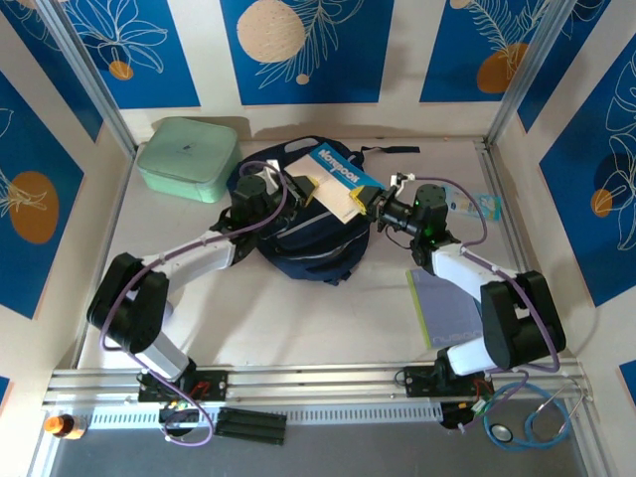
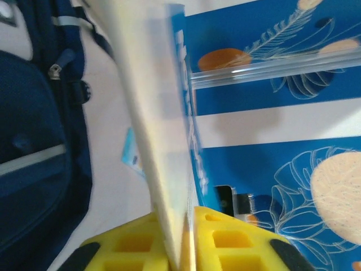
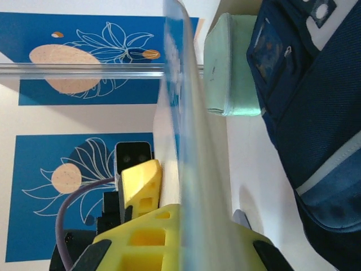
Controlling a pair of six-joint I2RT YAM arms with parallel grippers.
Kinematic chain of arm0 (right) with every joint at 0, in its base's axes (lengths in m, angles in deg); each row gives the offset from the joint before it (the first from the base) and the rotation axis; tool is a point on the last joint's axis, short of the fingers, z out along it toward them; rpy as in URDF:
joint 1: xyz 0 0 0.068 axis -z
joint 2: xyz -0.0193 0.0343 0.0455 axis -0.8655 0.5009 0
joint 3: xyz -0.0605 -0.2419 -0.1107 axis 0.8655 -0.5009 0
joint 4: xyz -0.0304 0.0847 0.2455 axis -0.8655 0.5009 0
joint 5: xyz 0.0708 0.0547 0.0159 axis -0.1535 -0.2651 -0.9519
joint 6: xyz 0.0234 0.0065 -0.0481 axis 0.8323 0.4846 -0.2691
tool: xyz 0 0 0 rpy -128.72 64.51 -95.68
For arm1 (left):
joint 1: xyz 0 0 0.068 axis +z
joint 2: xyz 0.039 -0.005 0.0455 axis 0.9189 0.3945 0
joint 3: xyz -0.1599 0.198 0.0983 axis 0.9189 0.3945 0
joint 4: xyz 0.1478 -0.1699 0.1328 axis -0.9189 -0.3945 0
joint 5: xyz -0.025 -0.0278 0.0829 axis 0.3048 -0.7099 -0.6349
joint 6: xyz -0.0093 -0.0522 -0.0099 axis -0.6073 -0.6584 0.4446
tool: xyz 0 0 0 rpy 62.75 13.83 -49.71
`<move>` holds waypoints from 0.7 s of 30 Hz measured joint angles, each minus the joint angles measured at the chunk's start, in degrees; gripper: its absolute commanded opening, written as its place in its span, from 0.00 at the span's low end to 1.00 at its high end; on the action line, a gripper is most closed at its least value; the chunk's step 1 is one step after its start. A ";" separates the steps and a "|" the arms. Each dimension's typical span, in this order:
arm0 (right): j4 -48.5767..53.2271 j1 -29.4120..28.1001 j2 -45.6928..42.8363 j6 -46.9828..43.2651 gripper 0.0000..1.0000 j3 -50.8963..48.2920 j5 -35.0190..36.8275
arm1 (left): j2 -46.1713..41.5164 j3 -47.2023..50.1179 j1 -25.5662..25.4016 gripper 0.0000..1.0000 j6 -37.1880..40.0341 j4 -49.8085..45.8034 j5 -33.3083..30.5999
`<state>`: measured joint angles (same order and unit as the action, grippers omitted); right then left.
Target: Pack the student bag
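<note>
Blue-and-white paper notebook (image 1: pixel 333 184) over navy fabric backpack (image 1: pixel 308 243), mid-frame; right gripper (image 1: pixel 372 203) clamps it; left gripper (image 1: pixel 302 191) straddles it, grip unclear.

booklet (image 1: pixel 338 179) with blue band, white lettering (apparently "Notebook"), nothing else legible

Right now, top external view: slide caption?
A notebook held by right arm over the student bag, mint-green case at back left.

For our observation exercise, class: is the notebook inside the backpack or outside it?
Outside. The notebook is held over the student bag, pinched by the right fingers.
</note>
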<state>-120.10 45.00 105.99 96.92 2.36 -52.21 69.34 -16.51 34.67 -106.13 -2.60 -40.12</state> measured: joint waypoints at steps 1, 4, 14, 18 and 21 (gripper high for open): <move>1.46 0.11 -0.50 -0.76 0.00 0.00 0.13 | -0.33 -0.15 0.00 0.53 1.38 -2.21 -0.11; 6.97 0.96 -3.04 -3.78 0.00 0.11 0.44 | -1.57 -1.90 0.00 0.80 8.02 -11.76 -0.94; 25.73 12.70 -13.16 -15.32 0.00 1.49 2.49 | 0.76 -18.93 -3.17 1.00 42.40 -41.90 -5.49; 31.34 15.67 -16.48 -18.53 0.00 1.46 3.78 | 6.51 -26.84 -6.25 1.00 54.86 -51.04 -10.01; 33.86 17.49 -18.47 -19.89 0.00 1.42 3.93 | 11.32 -31.23 -7.69 1.00 63.04 -56.59 -13.25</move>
<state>-86.24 62.48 87.52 77.03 3.78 -48.28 80.66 -47.75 26.97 -43.10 -59.18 -53.37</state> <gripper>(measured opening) 0.070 0.998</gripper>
